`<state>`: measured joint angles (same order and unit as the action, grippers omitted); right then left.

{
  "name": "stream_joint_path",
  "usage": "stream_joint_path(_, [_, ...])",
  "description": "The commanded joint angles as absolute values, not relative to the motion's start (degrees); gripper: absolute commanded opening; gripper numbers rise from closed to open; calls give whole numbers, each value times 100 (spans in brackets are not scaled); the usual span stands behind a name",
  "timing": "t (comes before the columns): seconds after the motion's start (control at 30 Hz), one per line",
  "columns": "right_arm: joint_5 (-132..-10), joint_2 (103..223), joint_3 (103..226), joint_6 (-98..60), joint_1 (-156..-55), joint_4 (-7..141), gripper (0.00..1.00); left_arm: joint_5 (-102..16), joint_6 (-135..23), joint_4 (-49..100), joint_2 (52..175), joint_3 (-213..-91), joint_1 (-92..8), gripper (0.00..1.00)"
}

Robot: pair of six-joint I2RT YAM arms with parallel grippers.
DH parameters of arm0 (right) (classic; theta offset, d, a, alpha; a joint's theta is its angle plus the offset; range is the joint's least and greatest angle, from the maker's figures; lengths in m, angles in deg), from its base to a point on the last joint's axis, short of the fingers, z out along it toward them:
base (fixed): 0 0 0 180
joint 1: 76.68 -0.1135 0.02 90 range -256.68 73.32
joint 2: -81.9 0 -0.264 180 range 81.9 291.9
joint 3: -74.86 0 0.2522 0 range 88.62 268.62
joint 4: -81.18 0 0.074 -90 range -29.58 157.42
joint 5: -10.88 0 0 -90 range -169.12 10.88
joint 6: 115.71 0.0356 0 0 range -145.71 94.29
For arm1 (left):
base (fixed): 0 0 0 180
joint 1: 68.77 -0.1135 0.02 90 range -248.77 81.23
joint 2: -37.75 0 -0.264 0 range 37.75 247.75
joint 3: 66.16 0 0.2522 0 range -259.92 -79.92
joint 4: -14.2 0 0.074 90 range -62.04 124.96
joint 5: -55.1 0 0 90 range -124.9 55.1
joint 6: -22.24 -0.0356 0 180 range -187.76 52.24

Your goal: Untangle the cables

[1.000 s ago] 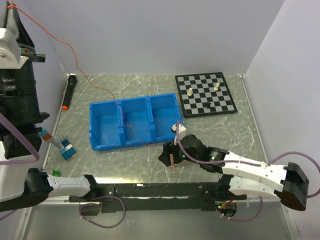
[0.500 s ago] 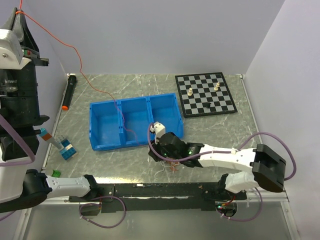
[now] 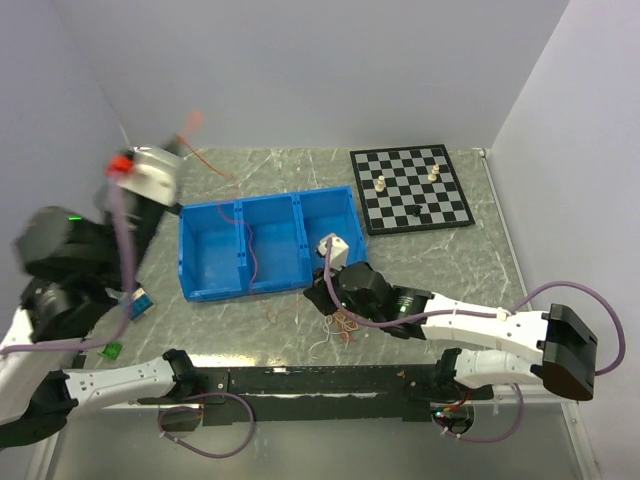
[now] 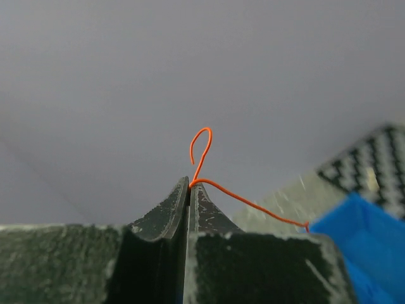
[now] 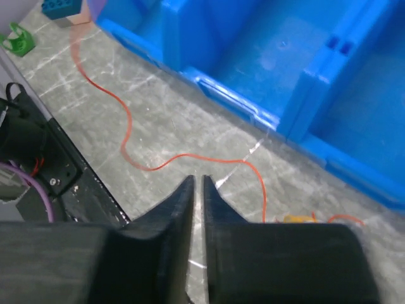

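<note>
Nearby: blue three-bay plastic bin, black-and-white chessboard beyond.
Left gripper: pinching thin orange cable that runs to the bin.
Right gripper: jaws nearly together, grip unclear.
Tangle of orange-white cables: on table, before bin.

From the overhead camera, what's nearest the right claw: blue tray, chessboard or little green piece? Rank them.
1. Blue tray, right beside the right gripper.
2. Chessboard, back right corner.
3. Green piece, near left edge.
</note>
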<state>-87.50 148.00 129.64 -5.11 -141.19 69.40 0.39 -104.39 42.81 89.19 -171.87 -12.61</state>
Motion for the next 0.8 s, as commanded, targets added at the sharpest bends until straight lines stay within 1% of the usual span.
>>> stream_joint_path(0.0, [-9116, 14545, 12581, -261, -14093, 6612, 28, -904, -9458, 6010, 8680, -16485, -1270, 7])
stream_joint_path(0.07, [-9204, 14387, 12405, -50, -14058, 6523, 33, -1281, -9282, 6598, 8592, -16098, -1270, 6])
stream_joint_path(0.13, [-9309, 14150, 12238, 117, -14049, 6435, 35, -1809, -9272, 7187, 8521, -15615, -1270, 6])
stream_joint_path(0.2, [-9423, 13860, 12054, 293, -14040, 6338, 38, -2117, -9272, 7453, 8407, -15027, -1270, 9])
stream_joint_path(0.23, [-9511, 13728, 11983, 381, -14040, 6277, 42, -2310, -9325, 7506, 8328, -14702, -1270, 13])
stream_joint_path(0.27, [-9581, 13596, 11913, 460, -14023, 6198, 45, -2486, -9404, 7524, 8267, -14403, -1270, 18])
stream_joint_path(0.33, [-9696, 13376, 11772, 583, -13996, 6057, 56, -2846, -9370, 7437, 8222, -14006, -1261, 37])
stream_joint_path(0.37, [-9740, 13262, 11728, 627, -13979, 5995, 59, -3039, -9317, 7367, 8266, -13900, -1261, 42])
stream_joint_path(0.43, [-9836, 13086, 11649, 742, -13961, 5846, 61, -3435, -9177, 7113, 8467, -13724, -1226, 52])
stream_joint_path(0.5, [-9933, 12901, 11552, 864, -13952, 5767, 62, -3673, -9079, 6744, 8739, -13539, -1121, 58])
stream_joint_path(0.53, [-9968, 12770, 11491, 926, -13952, 5731, 62, -3761, -9088, 6559, 8880, -13460, -1051, 63])
stream_joint_path(0.6, [-10012, 12524, 11368, 1040, -13935, 5722, 62, -3884, -9132, 6042, 9240, -13302, -919, 70])
stream_joint_path(0.7, [-10091, 12137, 11244, 1164, -13891, 5653, 62, -3859, -9053, 5171, 9828, -13108, -813, 75])
stream_joint_path(0.77, [-10162, 11882, 11209, 1208, -13856, 5573, 62, -3806, -9018, 4827, 10408, -13116, -813, 75])
